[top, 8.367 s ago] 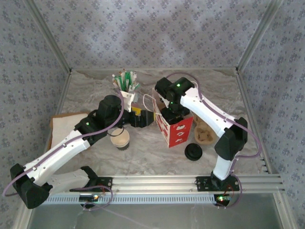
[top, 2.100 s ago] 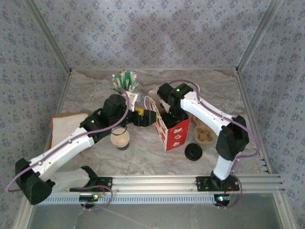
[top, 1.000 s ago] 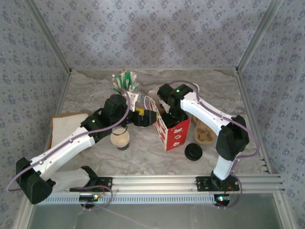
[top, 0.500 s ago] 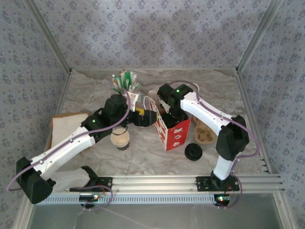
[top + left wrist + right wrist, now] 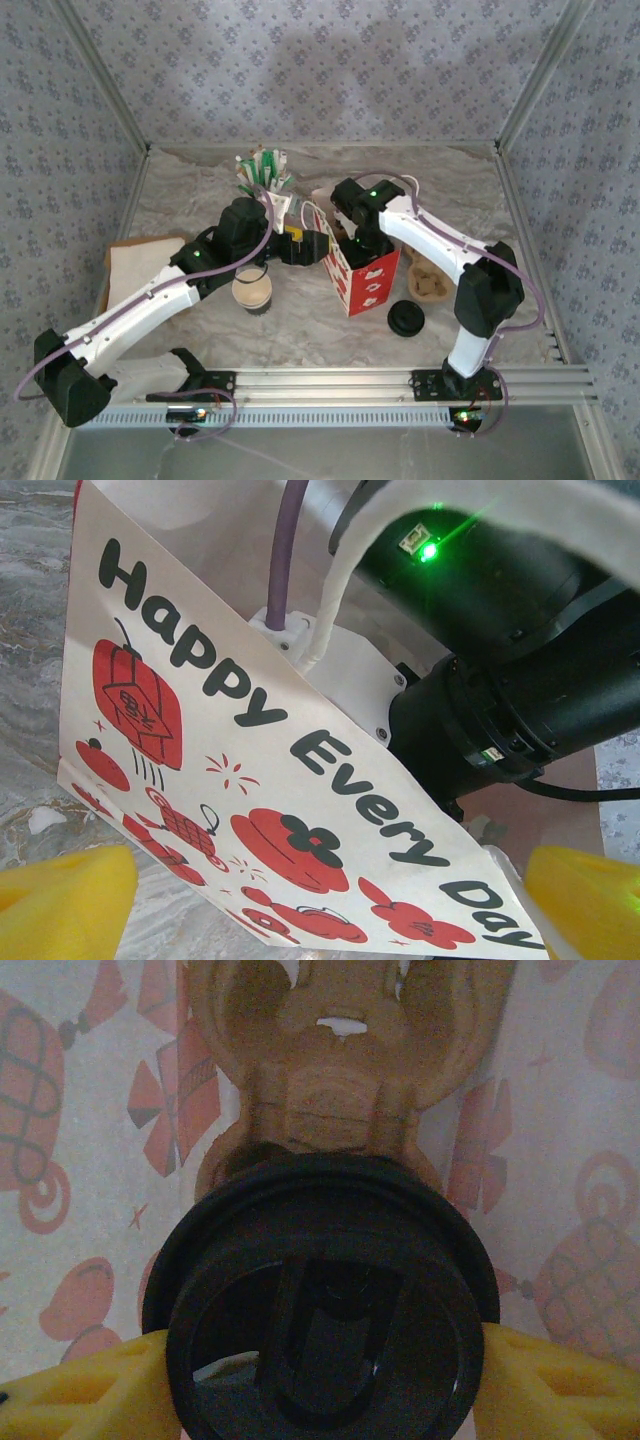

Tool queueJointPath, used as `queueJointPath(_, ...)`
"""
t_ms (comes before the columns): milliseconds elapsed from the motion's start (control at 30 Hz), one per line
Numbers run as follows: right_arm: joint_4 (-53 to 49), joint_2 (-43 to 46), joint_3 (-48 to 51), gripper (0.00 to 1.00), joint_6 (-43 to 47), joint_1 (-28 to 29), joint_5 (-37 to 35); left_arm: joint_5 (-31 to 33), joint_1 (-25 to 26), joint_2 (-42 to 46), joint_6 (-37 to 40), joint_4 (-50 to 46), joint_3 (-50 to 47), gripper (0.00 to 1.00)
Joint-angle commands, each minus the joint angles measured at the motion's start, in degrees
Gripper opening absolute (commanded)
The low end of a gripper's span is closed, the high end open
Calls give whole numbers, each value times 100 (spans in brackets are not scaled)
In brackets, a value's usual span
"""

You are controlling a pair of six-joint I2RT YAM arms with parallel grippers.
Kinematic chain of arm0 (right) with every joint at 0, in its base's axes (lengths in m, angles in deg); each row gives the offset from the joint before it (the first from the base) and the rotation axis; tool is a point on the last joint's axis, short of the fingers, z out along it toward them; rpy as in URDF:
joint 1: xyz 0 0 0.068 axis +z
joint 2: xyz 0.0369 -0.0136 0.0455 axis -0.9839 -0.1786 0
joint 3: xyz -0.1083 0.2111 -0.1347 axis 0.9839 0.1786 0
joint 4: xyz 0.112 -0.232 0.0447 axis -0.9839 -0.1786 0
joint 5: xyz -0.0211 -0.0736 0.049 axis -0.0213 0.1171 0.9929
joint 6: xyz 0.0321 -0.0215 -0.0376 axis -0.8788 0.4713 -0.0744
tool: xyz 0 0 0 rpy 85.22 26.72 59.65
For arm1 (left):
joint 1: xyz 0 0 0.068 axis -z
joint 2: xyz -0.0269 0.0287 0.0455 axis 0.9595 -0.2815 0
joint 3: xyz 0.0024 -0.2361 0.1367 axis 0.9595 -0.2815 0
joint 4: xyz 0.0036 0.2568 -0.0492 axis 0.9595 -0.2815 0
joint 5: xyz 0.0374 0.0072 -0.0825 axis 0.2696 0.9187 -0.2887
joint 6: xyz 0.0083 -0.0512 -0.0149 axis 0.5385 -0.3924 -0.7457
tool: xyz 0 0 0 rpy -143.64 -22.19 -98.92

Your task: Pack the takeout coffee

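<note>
The takeout coffee [image 5: 252,290], a small open cup with a cream inside and a dark wall, stands on the table under my left forearm. The red-and-white bag [image 5: 368,275] stands right of it, and its printed side [image 5: 230,750] is close in front of my left gripper [image 5: 325,905]. That left gripper [image 5: 310,247] is open, with a yellow fingertip [image 5: 65,900] at each side of the bag's wall. My right gripper [image 5: 352,245] reaches down into the bag. In the right wrist view the right gripper [image 5: 320,1380] is shut on a black-lidded cup [image 5: 325,1300] above a brown pulp carrier [image 5: 340,1090].
A loose black lid [image 5: 406,319] lies right of the bag, near a brown pulp carrier [image 5: 430,282]. The white cup of sticks [image 5: 265,185] stands behind my left gripper. A flat cardboard sheet [image 5: 135,262] lies at the left. Frame walls enclose the table.
Over the earlier frames the right gripper sank deeper into the bag, the bag stayed upright, and the left gripper stayed open at its side. Nothing has moved in the last second.
</note>
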Motion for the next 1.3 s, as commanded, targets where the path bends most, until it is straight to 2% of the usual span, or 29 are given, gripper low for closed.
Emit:
queueJointPath(0,122,-304,441,68,59,8,64,-22,47,17,52,178,128,100)
queueJointPath(1267,87,-346,368,69,33,97,66,-39,60,-18,43,209,139,100)
